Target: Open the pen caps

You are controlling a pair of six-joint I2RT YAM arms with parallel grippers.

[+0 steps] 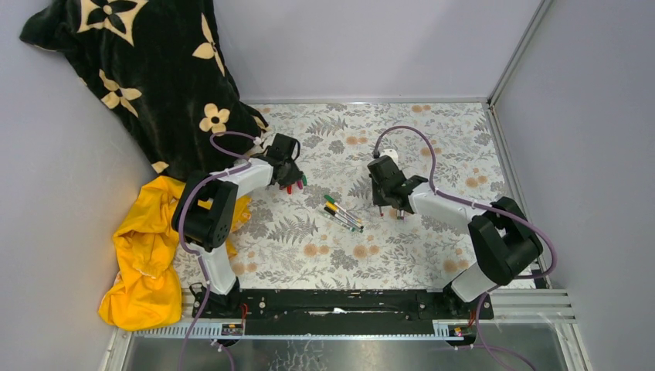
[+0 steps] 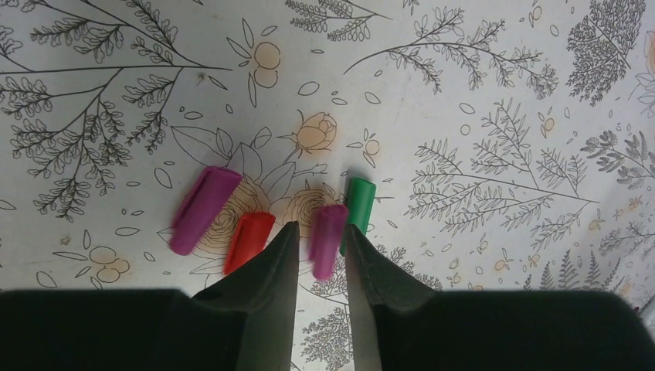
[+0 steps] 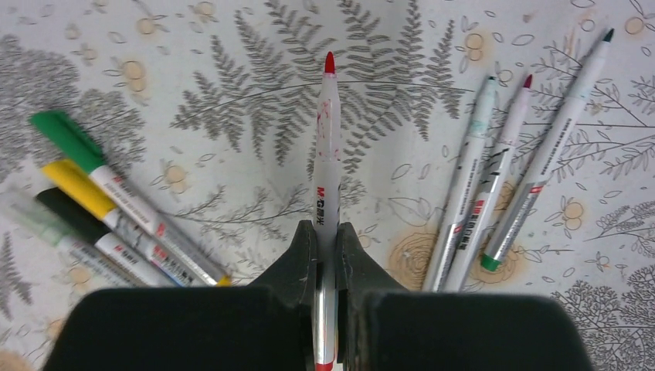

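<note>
My left gripper (image 2: pixel 320 226) is open low over the cloth, at the left in the top view (image 1: pixel 292 178). A loose magenta cap (image 2: pixel 327 241), blurred, lies between its fingers. Beside it lie a second magenta cap (image 2: pixel 201 209), a red cap (image 2: pixel 249 241) and a green cap (image 2: pixel 358 205). My right gripper (image 3: pixel 326 226) is shut on an uncapped red-tipped pen (image 3: pixel 327 147), seen in the top view (image 1: pixel 388 202). Three uncapped pens (image 3: pixel 494 178) lie to its right. Capped pens with a green cap (image 3: pixel 68 137), yellow cap (image 3: pixel 77 188) and black cap (image 3: pixel 66 212) lie to its left.
The capped pens lie in a cluster mid-table (image 1: pixel 342 214) on the floral cloth (image 1: pixel 402 255). A black flowered blanket (image 1: pixel 147 77) and a yellow cloth (image 1: pixel 147 255) pile up at the left. Grey walls enclose the back and both sides.
</note>
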